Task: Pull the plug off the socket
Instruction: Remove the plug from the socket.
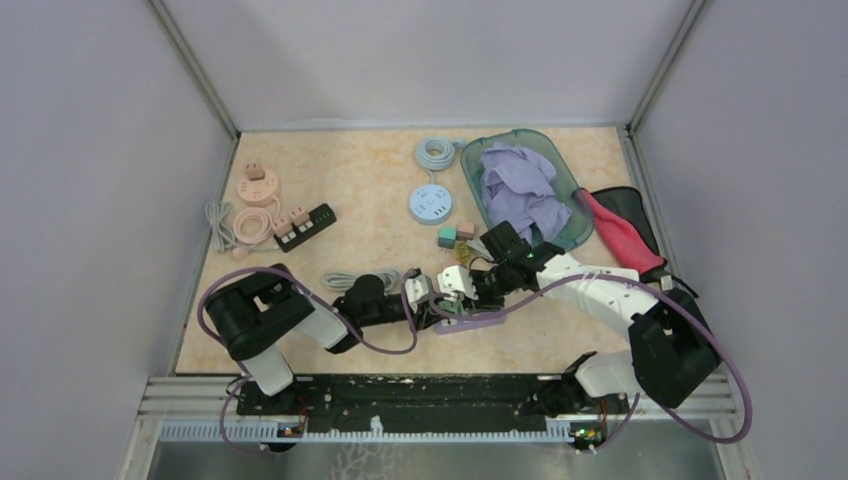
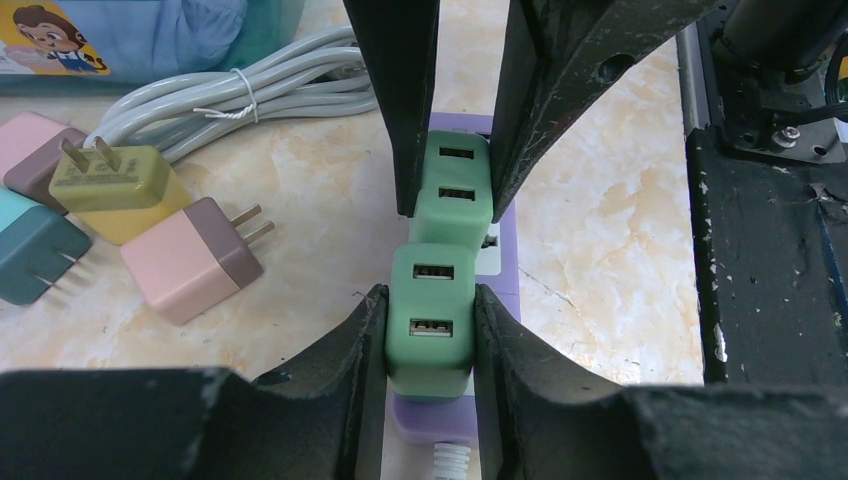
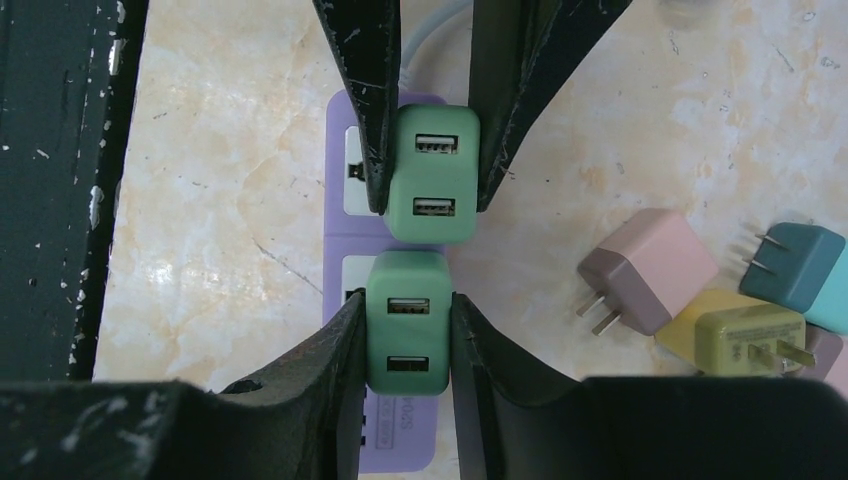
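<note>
L claw (image 2: 430, 297) narrow, gripping both sides of left green plug (image 2: 430, 340) | R claw (image 3: 408, 300) narrow, clamped on right green plug (image 3: 407, 340) | both plugs sit on purple strip (image 3: 395, 445), end to end, nr touching | strip flat on desk (image 2: 600, 200) btwn arms | loose pink plug (image 2: 185, 262), yellow plug (image 2: 115, 190), teal plug (image 2: 30, 255) just beside | grey cable (image 2: 250, 100) behind them

On the socket strip (image 2: 420, 415), near plug (image 2: 430, 325) sits just beside far plug (image 2: 455, 195)

Overhead looks down; wrist views (close, opposed) share the strip (image 2: 428, 424).
</note>
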You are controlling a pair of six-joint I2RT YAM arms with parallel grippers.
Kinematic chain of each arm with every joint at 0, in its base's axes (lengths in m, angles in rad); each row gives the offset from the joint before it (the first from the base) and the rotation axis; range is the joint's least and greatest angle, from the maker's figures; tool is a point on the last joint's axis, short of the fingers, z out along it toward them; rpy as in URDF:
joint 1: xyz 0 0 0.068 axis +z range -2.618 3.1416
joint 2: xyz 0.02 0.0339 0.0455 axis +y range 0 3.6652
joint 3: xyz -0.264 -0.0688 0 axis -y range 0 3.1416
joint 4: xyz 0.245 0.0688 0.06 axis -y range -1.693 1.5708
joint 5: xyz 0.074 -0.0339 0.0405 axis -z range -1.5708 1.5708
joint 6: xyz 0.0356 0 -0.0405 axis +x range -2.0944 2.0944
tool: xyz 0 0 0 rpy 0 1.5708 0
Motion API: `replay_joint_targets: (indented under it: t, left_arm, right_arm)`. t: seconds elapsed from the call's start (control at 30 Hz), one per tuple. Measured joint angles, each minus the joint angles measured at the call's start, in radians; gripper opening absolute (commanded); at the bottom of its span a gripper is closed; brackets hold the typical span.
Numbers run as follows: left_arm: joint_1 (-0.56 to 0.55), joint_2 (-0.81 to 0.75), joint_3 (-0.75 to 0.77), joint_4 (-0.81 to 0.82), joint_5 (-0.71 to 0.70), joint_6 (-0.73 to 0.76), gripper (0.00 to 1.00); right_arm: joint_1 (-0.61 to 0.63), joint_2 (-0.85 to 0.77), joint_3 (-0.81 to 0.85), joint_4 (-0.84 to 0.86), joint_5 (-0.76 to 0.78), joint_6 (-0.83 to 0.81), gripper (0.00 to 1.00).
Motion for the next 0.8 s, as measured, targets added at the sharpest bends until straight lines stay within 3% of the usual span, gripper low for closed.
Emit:
replay_joint_targets:
  t: [0.47,0.8]
  left_arm:
    - [0.001,0.004,0.004,-0.002,0.022,0.018,0.00]
    - [0.000,0.000,-0.004,0.012,-0.004,0.036,0.00]
  right_arm:
    - [-0.023,0.000,-0.002,0.024,-0.024,0.104,0.00]
    - [-0.090,-0.008,-0.004,0.011,-0.081,0.033,0.00]
